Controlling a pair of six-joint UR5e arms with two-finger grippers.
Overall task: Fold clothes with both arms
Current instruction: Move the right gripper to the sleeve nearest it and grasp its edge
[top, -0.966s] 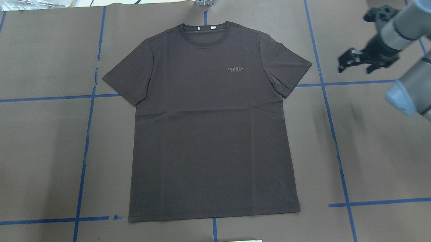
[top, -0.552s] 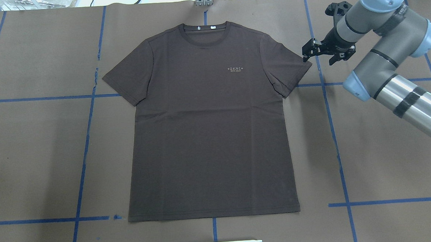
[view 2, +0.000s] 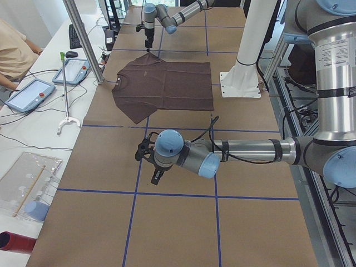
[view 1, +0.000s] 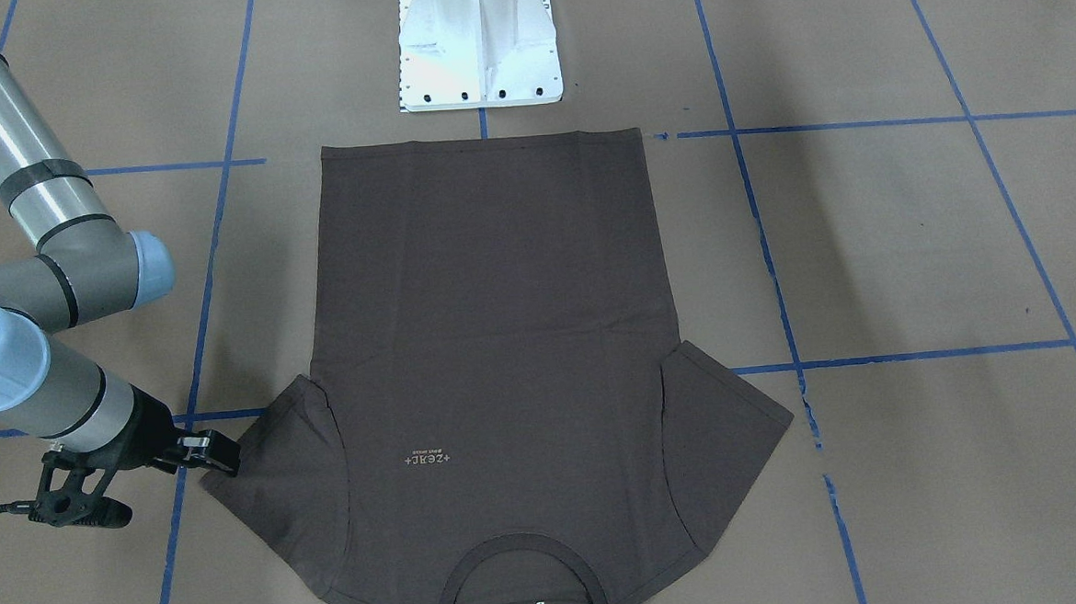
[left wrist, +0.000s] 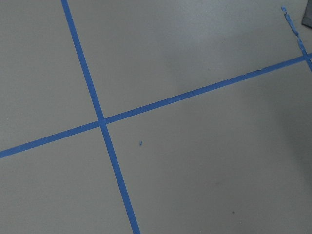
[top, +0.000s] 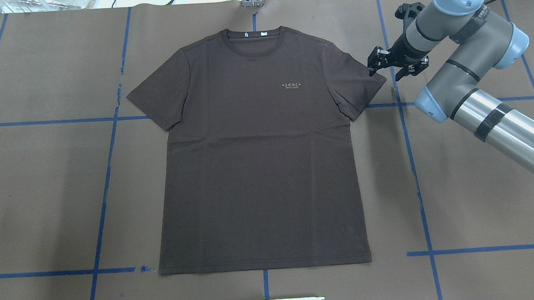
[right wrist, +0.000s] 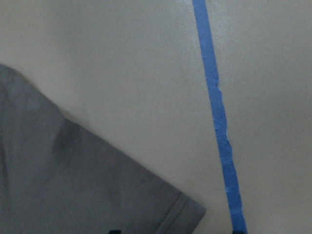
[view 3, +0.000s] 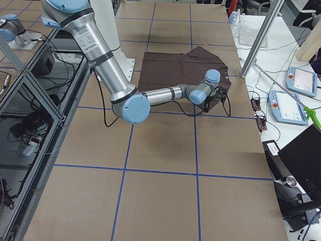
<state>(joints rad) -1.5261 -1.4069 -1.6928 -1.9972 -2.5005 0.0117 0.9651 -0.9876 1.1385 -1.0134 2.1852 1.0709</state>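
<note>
The dark brown T-shirt [top: 258, 159] lies flat and spread on the brown paper, collar at the far side, chest lettering up. It also shows in the front-facing view [view 1: 493, 323]. My right gripper [top: 385, 70] is open, low at the tip of the shirt's right sleeve [top: 364, 85], holding nothing. In the front-facing view the right gripper [view 1: 219, 455] sits right beside that sleeve's edge. The right wrist view shows the sleeve corner [right wrist: 97, 185] just below. My left gripper [view 2: 146, 161] hangs over bare paper well away from the shirt; I cannot tell if it is open.
The white pedestal base [view 1: 478, 43] stands just in front of the shirt's hem. Blue tape lines [top: 100, 200] grid the paper. A metal post [view 2: 83, 39], teach pendants [view 2: 72, 69] and a seated person [view 2: 14, 55] are beyond the table's far edge.
My right arm has swung in from the right edge toward the shirt, bringing its open gripper to the right sleeve tip. The shirt has not moved.
</note>
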